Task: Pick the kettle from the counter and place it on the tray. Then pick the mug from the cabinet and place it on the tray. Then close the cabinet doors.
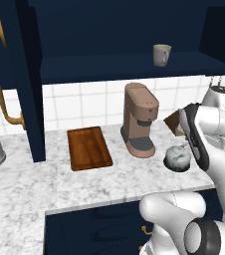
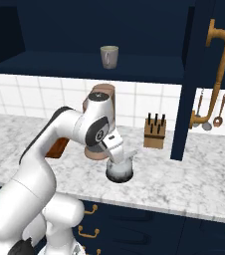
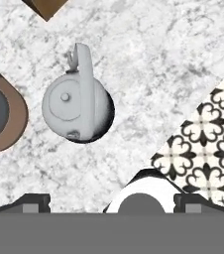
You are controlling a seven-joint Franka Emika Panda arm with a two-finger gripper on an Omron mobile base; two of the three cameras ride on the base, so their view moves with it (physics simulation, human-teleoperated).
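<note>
kettle (image 3: 77, 101) on counter (image 1: 30, 184), just right of coffee machine (image 1: 140, 119), near front edge | gripper (image 2: 120, 158) above kettle, jaws fully spread, holding nothing | likely rigid metal, light, rounded body slippery | best hold: arched top handle, across its width | tray (image 1: 88, 147) left of coffee machine, bare

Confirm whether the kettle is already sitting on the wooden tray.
No: the kettle stands on the marble counter right of the coffee machine, while the tray lies left of it.
</note>
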